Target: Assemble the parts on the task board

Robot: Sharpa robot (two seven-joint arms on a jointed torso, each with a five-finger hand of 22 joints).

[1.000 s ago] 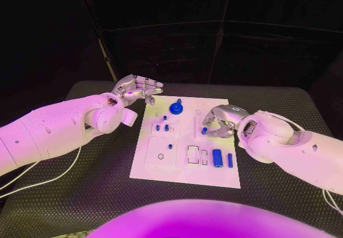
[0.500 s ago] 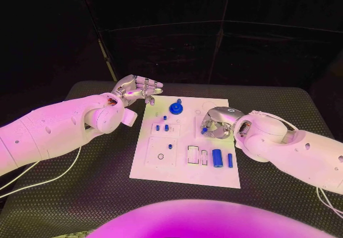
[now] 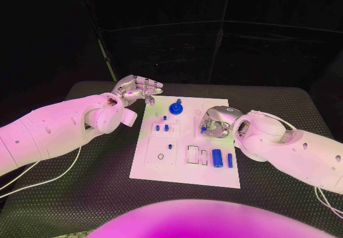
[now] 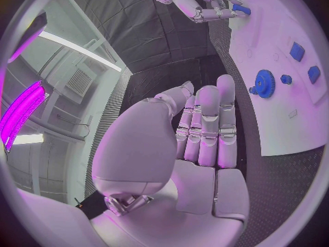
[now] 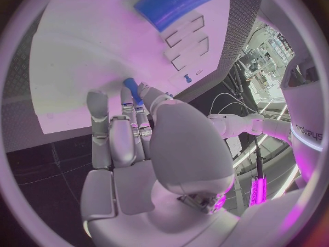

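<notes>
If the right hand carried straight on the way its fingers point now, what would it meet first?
Most likely the white task board itself: the right hand, pinching a small blue part, has its fingertips angled down at bare board. How far above the board it is remains unclear.

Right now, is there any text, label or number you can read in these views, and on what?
"sharpa": on the robot's own white body, at the edge of the right wrist view.
Task board: I can make out no print on it.
Nothing else is legible.
</notes>
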